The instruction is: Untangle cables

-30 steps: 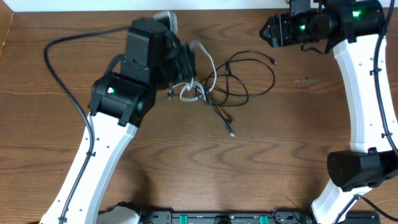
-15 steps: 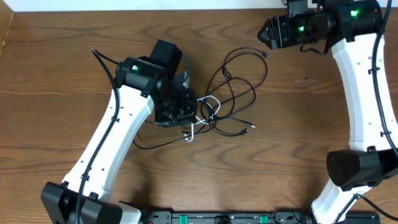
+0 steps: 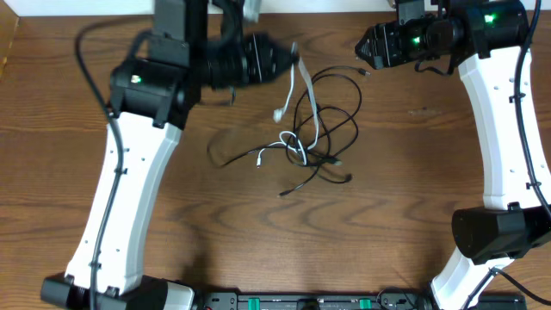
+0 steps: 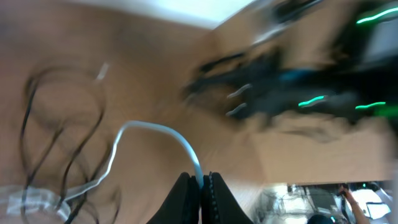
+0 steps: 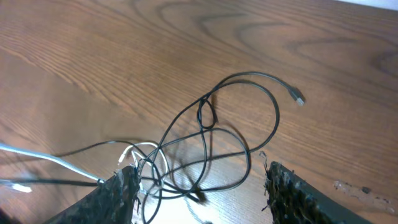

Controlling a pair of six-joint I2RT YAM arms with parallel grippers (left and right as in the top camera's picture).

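Note:
My left gripper (image 3: 289, 62) is raised over the back of the table and is shut on the white cable (image 3: 294, 90). The cable hangs from the jaws down into the tangle, and a white plug (image 3: 279, 114) dangles. In the left wrist view the jaws (image 4: 200, 184) pinch the white cable (image 4: 155, 128). The black cables (image 3: 325, 129) lie in overlapping loops on the wood, knotted with the white one near the middle (image 3: 297, 148). My right gripper (image 3: 365, 47) is open and empty, hovering at the back right. Its view shows the black loops (image 5: 239, 130) between its fingers (image 5: 199, 196).
The wooden table (image 3: 413, 198) carries only the cables. A loose black cable end (image 3: 222, 157) trails left of the tangle, another plug end (image 3: 368, 72) lies near my right gripper. A black equipment bar (image 3: 301, 301) runs along the front edge. The white wall edge is at the back.
My left arm has risen and swung from the tangle toward the back, pulling the white cable up with it. The tangle has shifted and spread. The right arm has not moved.

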